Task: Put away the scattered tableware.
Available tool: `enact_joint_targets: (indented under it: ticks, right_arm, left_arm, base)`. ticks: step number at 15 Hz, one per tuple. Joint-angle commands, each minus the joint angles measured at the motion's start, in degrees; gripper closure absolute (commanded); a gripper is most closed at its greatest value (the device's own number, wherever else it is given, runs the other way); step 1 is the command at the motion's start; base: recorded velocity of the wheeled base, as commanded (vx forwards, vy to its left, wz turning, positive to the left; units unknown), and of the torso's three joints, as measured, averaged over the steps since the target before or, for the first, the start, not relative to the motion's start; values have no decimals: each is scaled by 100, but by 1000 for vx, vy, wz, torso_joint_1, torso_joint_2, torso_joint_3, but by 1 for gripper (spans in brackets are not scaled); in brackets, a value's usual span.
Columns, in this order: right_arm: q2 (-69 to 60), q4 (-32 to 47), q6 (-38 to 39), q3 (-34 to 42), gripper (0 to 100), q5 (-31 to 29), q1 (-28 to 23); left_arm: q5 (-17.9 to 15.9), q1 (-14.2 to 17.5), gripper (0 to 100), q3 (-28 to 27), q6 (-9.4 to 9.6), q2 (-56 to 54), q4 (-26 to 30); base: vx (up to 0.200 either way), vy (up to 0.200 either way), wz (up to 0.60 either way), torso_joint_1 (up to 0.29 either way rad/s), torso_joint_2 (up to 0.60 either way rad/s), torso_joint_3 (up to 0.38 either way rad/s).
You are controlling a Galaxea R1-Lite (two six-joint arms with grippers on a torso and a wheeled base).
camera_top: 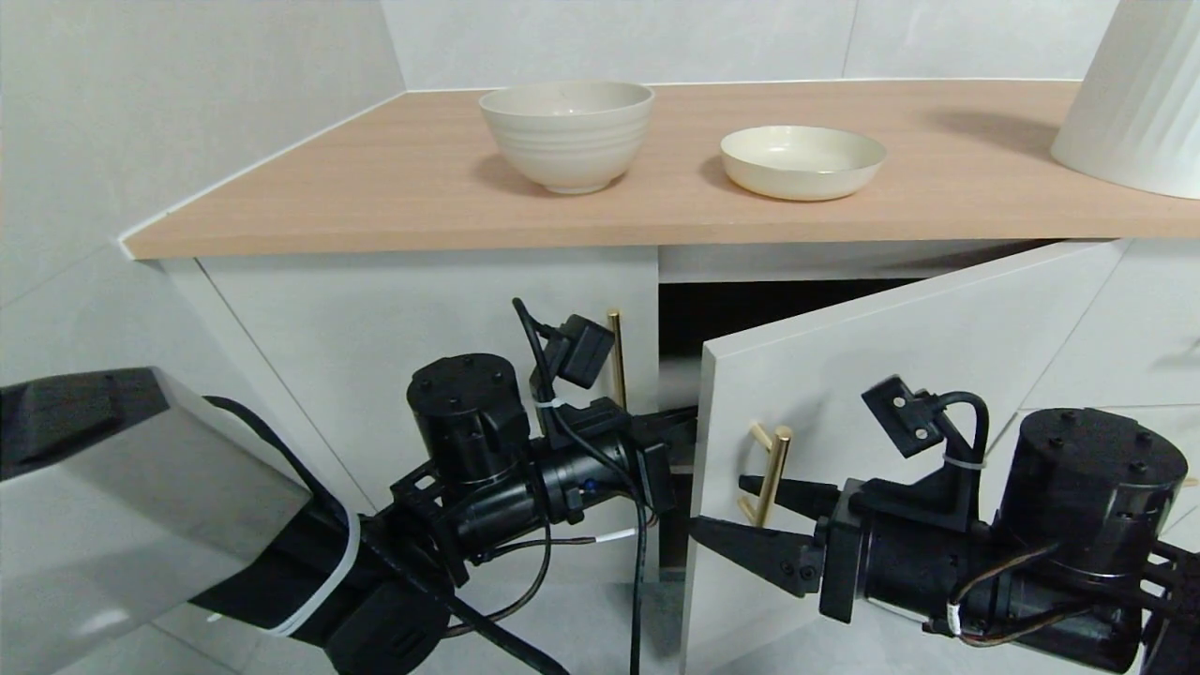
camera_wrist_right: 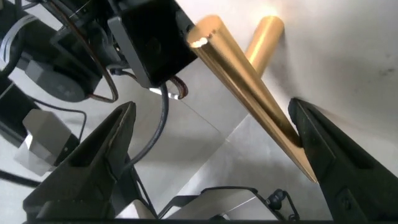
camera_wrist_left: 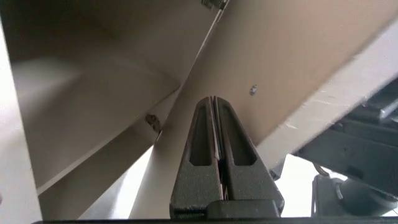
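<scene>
Two pieces of tableware stand on the wooden counter (camera_top: 394, 187): a deep cream bowl (camera_top: 566, 131) and a shallow cream dish (camera_top: 802, 161). Below them, the right cabinet door (camera_top: 900, 375) stands partly ajar. My right gripper (camera_top: 722, 506) (camera_wrist_right: 211, 107) is open, with one finger on each side of the door's gold handle (camera_top: 771, 469) (camera_wrist_right: 249, 93), not clamped on it. My left gripper (camera_top: 673, 436) (camera_wrist_left: 214, 102) is shut with nothing in it. It pokes into the gap behind the open door's edge, its tip close to the door's inner face (camera_wrist_left: 292, 68).
The left cabinet door (camera_top: 422, 319) is closed and has its own gold handle (camera_top: 615, 361). A large white ribbed vessel (camera_top: 1139, 94) stands at the counter's right end. Tiled walls close the left side and the back. The cabinet opening (camera_top: 750, 305) is dark.
</scene>
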Motion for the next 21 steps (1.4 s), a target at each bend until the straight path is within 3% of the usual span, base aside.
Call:
enact_joint_targets:
  ticks: [1,7,13,18,21]
  right_arm:
    - [-168,-61,-24,62,0,-206,-169]
    - [-1143,-17,3,343,0,-232,-819]
    - [-2013,-8,3,1354,0,-83,-767]
    - [-2277,-8,-6,1504,0,278,-767]
    - [-2277,-8,-15,1504,0,278,-767]
  left_arm:
    - [-56,-39,100,-100,-1,116,14]
    - [-56,-206,100,-126,-10,221,32]
    - [-12,-293,100,-434,-19,186,533]
    - [59,-329,100,-469,-19,221,621]
    - [59,-364,100,-838,-19,485,779]
  base:
    - [0,0,0,0,0,0]
    - [0,0,0,0,0,0]
    - [0,0,0,0,0,0]
    - [-200,0,0,4,0,1]
    - [-67,0,0,1,-1,1]
